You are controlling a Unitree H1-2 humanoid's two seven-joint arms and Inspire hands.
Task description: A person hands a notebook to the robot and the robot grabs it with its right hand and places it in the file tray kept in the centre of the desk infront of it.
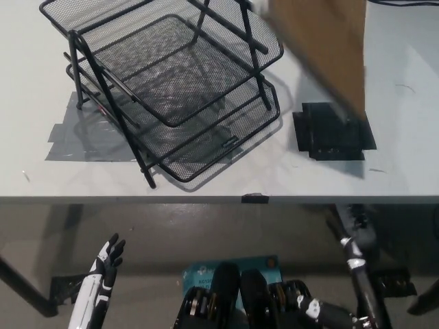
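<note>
Notebook (322,48) over the desk's (405,151) far right part, both hands low in front of the desk.

The brown notebook is blurred, tilted, and runs off the top of the view; its lower corner hangs above a black patch (334,131) stuck to the desk near the front edge, right of centre. What holds it is out of sight. The black mesh tray (171,89), with 3 tiers, stands on the desk's left-centre part, partly over grey tape (79,133). The white left hand (110,255) is below the front edge at the lower left, fingers spread and holding nothing. The black right hand (353,223) is just under the front edge on the right; I cannot tell how its fingers are set.
</note>
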